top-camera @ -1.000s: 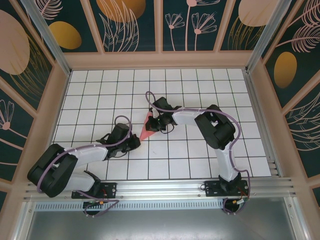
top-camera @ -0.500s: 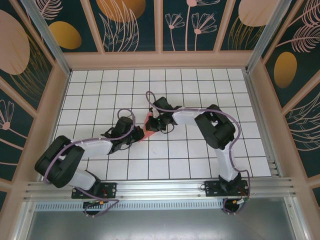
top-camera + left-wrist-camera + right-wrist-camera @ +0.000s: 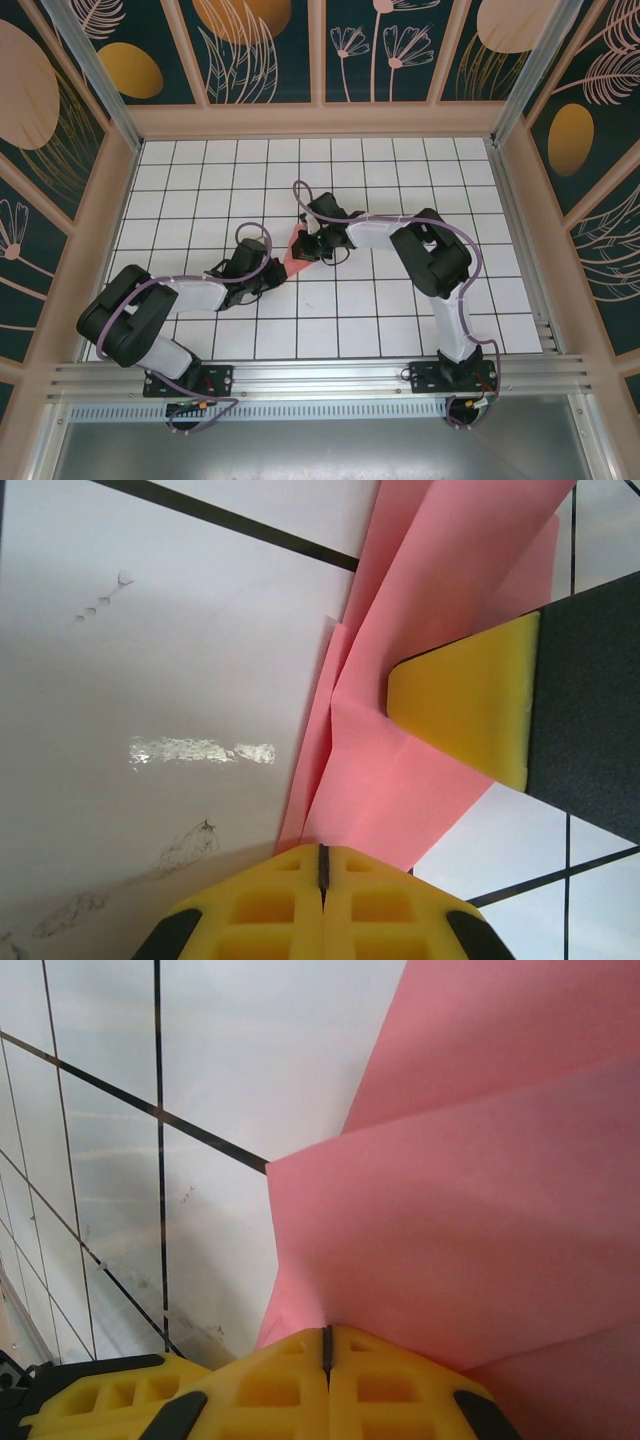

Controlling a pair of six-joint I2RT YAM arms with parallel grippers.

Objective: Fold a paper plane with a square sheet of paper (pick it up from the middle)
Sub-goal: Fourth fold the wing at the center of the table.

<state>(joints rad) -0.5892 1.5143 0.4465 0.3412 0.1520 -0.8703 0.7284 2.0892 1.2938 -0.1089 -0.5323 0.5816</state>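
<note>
Top view: the thin salmon-pink square sheet of paper (image 3: 296, 250), folded down to a narrow wedge, lies mid white gridded table (image 3: 400, 170) between the left gripper (image 3: 274, 272) and right gripper (image 3: 311, 247), probably so one anchors it while the other creases. Left wrist view: its yellow fingers (image 3: 270, 900) are fully closed at the narrow end; pinching or just pressing, can't tell. Right wrist view: jaws closed tight, pink layers running into the tips, looks pinched.

White-black arms (image 3: 375, 235), purple cables (image 3: 297, 192), yellow claws (image 3: 322, 855) (image 3: 326, 1337)
</note>
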